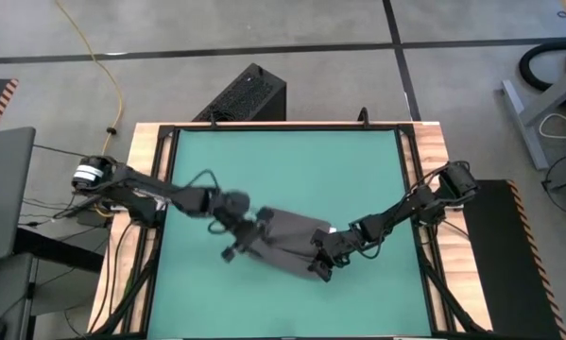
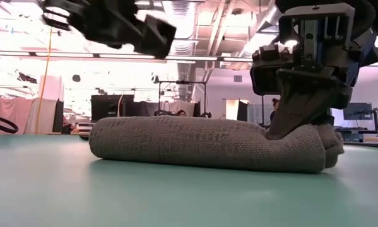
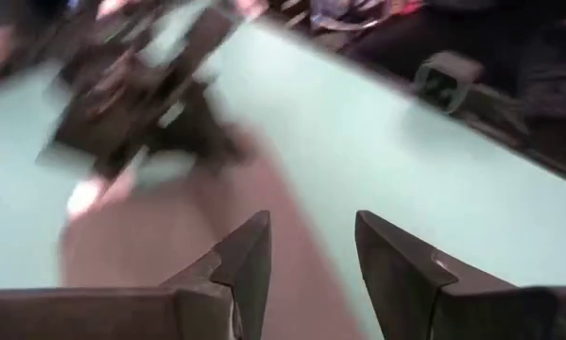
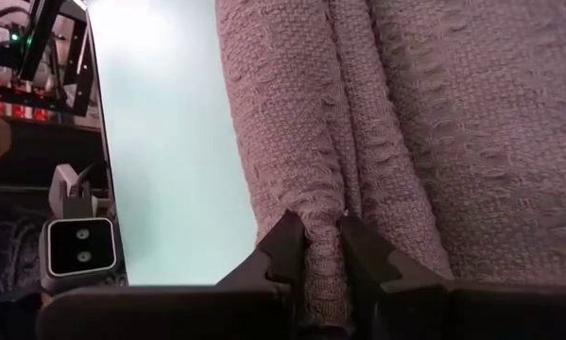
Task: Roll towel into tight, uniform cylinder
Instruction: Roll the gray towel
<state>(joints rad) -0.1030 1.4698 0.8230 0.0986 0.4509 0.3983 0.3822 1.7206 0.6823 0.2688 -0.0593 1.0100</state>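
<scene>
We find the towel (image 1: 287, 238) lying as a loose, thick roll on the green mat (image 1: 283, 170), towards the near side of the table and about midway across, slanting a little from the left to the near right. Wide bare mat lies on its far side and to both sides; a narrower strip remains between it and the near edge. A dark frame (image 1: 410, 189) borders the mat, with wooden table edge (image 1: 436, 156) outside it.

The cloth is dark grey with a coarse, nubbly weave; from the low view the roll (image 2: 207, 144) is a long, rounded mound, fuller and lumpier at its right end, where layers bunch together. In the right wrist view we see several parallel folds running lengthwise.

The right gripper (image 4: 322, 247) is clamped on one raised fold at that end of the towel, its fingers pressed into the cloth on either side. The left gripper (image 3: 311, 260) moves well above the other end of the roll, parted, with nothing between its fingers; its view is blurred.

Both arms reach in from the table's sides and crowd the towel's ends. Beyond the far edge a black box (image 1: 245, 94) stands on the floor, and a yellow cable (image 1: 98, 57) trails past it.
</scene>
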